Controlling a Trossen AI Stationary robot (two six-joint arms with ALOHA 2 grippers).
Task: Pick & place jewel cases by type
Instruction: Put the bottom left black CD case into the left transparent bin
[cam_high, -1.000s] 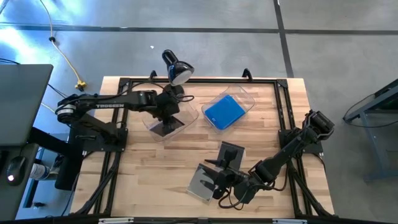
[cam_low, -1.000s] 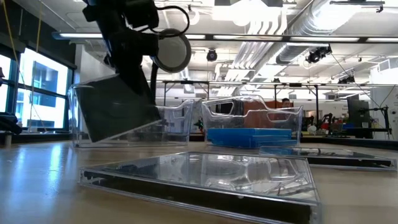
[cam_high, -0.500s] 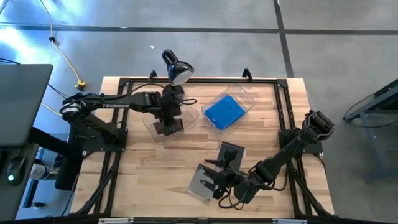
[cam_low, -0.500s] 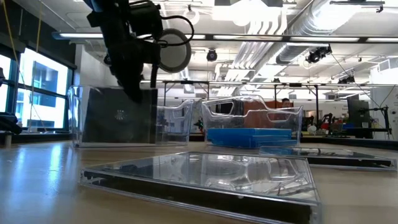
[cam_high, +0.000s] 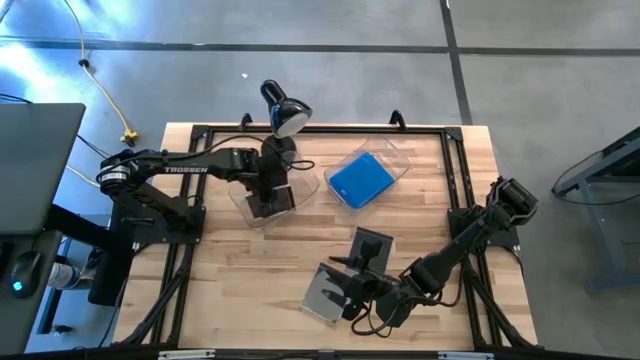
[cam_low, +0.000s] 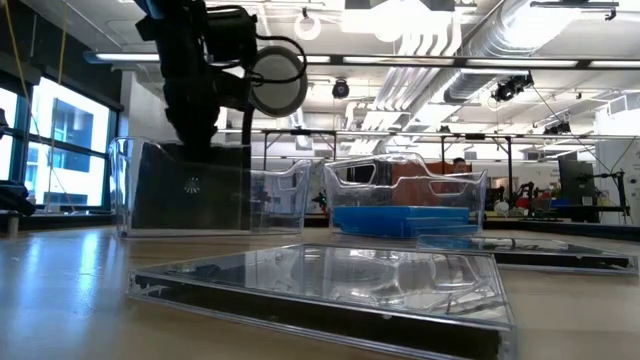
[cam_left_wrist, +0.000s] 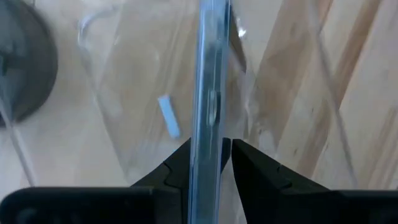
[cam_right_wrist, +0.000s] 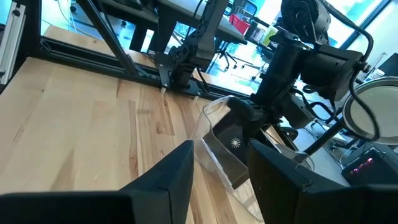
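Note:
My left gripper (cam_high: 268, 190) reaches down into the left clear bin (cam_high: 245, 208) and has opened part way around a dark grey jewel case (cam_low: 190, 190). The case stands upright on its lower edge inside that bin. It shows edge-on in the left wrist view (cam_left_wrist: 208, 93). Blue jewel cases (cam_high: 360, 180) lie flat in the right clear bin (cam_high: 397, 155). A clear case (cam_high: 325, 290) and a dark case (cam_high: 372, 245) lie flat on the table. My right gripper (cam_right_wrist: 221, 186) is open, near the table's front edge beside the clear case. My left gripper no longer pinches the dark case; its top edge (cam_left_wrist: 208, 134) is between the two parted fingers (cam_left_wrist: 180, 165), one on each side. The fingers come from above, pointing down. The case is upright, and its lower edge is down in the bin.
A black desk lamp (cam_high: 285, 115) stands at the far edge, just behind the left bin. A black frame rail (cam_high: 320, 130) runs around the table. Bare wood lies between the bins and the two flat cases, and on the table's left.
My left gripper has carried the dark case down into the left bin. The case hung tilted a second ago; it now stands upright with its lower edge in the bin. The gripper has straightened above it and has opened part way around its top edge.

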